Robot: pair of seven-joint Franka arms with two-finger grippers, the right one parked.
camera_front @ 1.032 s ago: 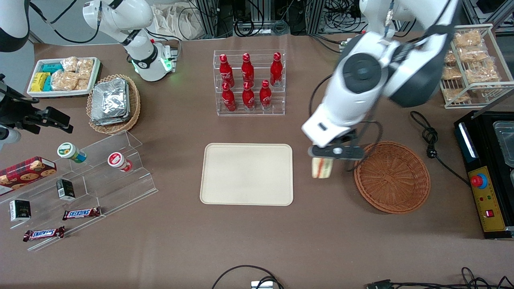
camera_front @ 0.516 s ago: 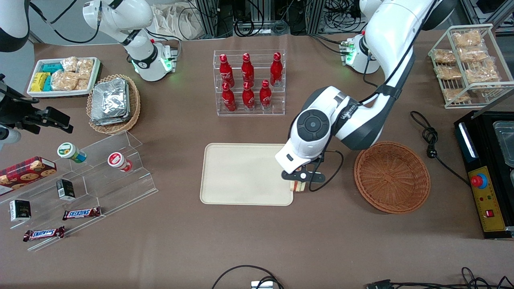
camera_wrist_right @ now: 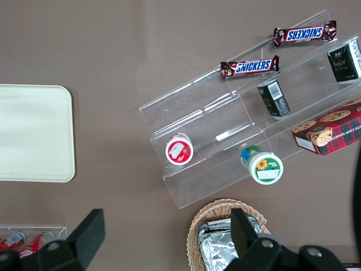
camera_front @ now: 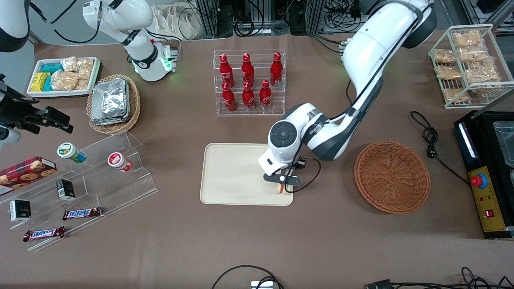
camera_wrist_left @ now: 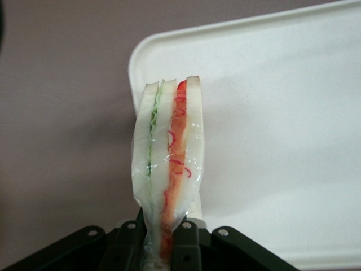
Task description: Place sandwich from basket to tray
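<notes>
My left gripper [camera_front: 283, 185] is shut on the sandwich [camera_wrist_left: 169, 152], a plastic-wrapped wedge of pale bread with orange-red and green filling. It hangs over the corner of the cream tray [camera_front: 237, 172] that lies nearest the front camera and toward the basket. In the front view only a sliver of the sandwich [camera_front: 283, 189] shows below the gripper. The wrist view has the tray [camera_wrist_left: 282, 124] under the sandwich, its rounded corner just past the wedge's tip. The round reddish-brown basket [camera_front: 391, 176] sits empty beside the tray, toward the working arm's end of the table.
An acrylic rack of red bottles [camera_front: 249, 82] stands farther from the camera than the tray. A stepped acrylic shelf [camera_front: 92, 180] with snacks lies toward the parked arm's end. A black machine [camera_front: 488, 172] and a cable [camera_front: 431, 140] lie past the basket.
The gripper has carried the sandwich from beside the basket sideways to above the tray's corner, and the arm has come lower.
</notes>
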